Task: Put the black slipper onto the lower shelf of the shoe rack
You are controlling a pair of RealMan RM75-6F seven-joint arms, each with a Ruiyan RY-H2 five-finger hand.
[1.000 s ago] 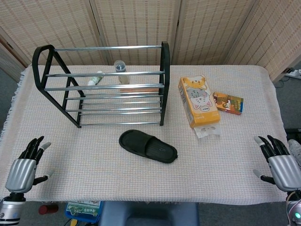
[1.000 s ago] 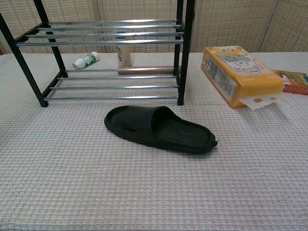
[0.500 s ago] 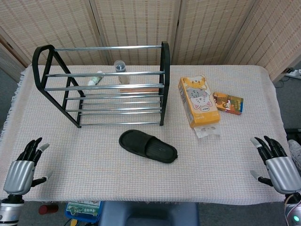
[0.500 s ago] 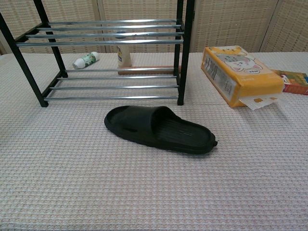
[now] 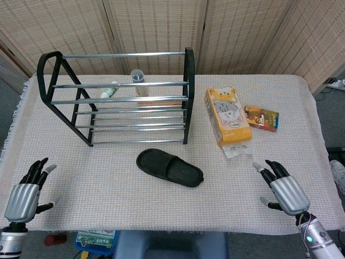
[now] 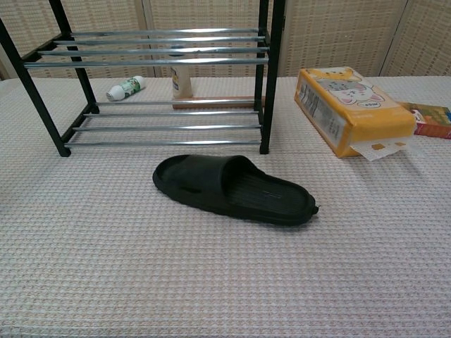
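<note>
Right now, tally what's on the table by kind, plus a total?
Slipper: 1
Shoe rack: 1
Tissue pack: 1
Small colourful box: 1
Bottles behind the rack: 2, one lying, one standing
Flat wooden piece behind the rack: 1
Total: 7

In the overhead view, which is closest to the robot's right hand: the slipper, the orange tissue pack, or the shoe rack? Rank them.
From the right hand:
1. Tissue pack, just up and left of it.
2. Slipper, at the table's middle, a bit farther.
3. Shoe rack, at the far left back.
</note>
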